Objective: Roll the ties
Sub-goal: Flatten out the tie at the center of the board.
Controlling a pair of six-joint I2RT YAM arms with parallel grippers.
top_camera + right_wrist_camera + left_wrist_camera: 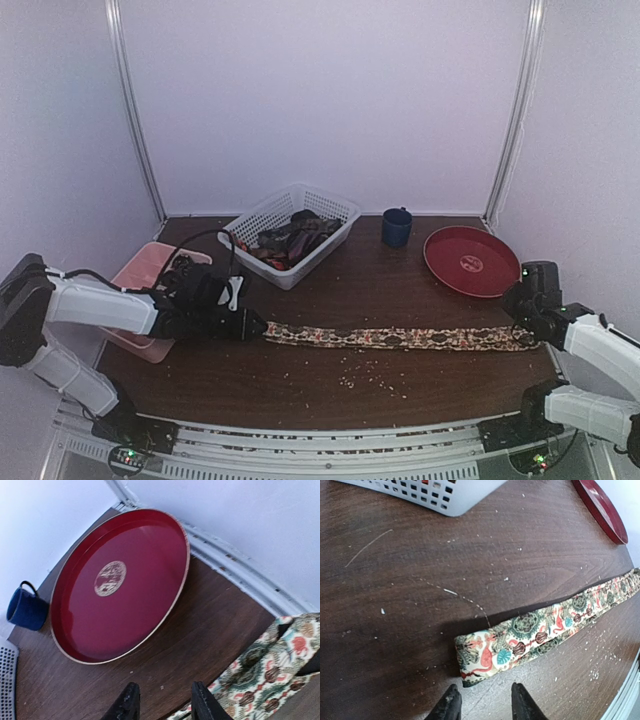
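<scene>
One patterned tie (400, 338) at centre, an uncountable tangle of ties (295, 238) in one white basket (262, 212), one blue mug (396, 228), one red plate (470, 262), one pink tray (135, 272) at left.

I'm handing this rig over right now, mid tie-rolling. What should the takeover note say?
Left gripper: open and empty, just short of the patterned tie's left end.
Right gripper: open and empty, with the tie's wide end on the table beside it.
Patterned tie: flat and stretched straight across the front of the table, not rolled.
Other ties: heaped in the white basket at the back.
Done: one tie is laid out, ready to roll.
Left: roll the patterned tie, probably starting from one end, then roll the ones in the basket.
</scene>
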